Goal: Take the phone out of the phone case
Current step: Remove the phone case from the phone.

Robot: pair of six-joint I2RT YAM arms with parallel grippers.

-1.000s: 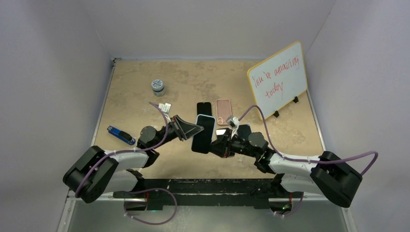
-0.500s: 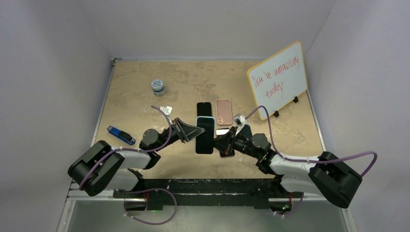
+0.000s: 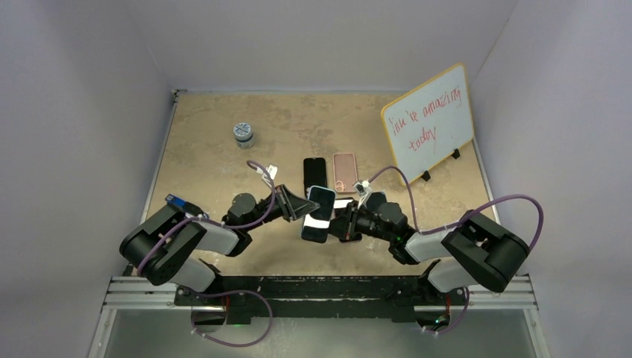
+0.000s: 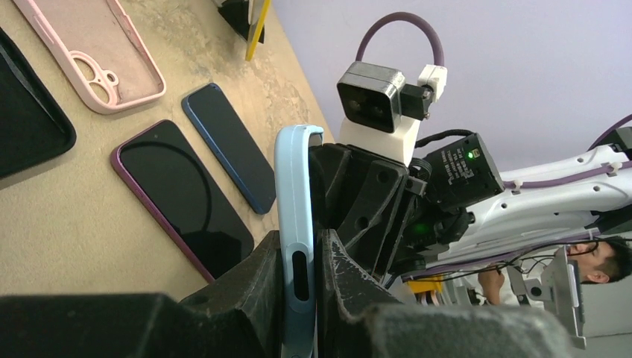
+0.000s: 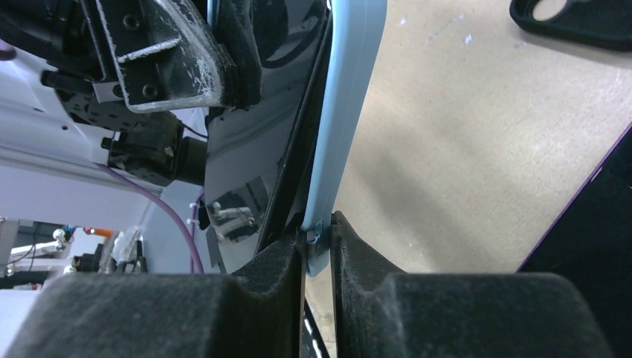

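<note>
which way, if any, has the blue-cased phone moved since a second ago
Yes. The blue-cased phone has shifted slightly toward the arms' bases, away from the black case lying on the table.

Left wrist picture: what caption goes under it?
Left end effector clamps the light-blue cased phone edge-on above the tan table.

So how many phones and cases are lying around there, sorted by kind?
Empty cases: 2 (pink case, black case)
Bare phones: 2 (purple phone, blue phone)
Phone in light blue case: 1
Total: 5
</note>
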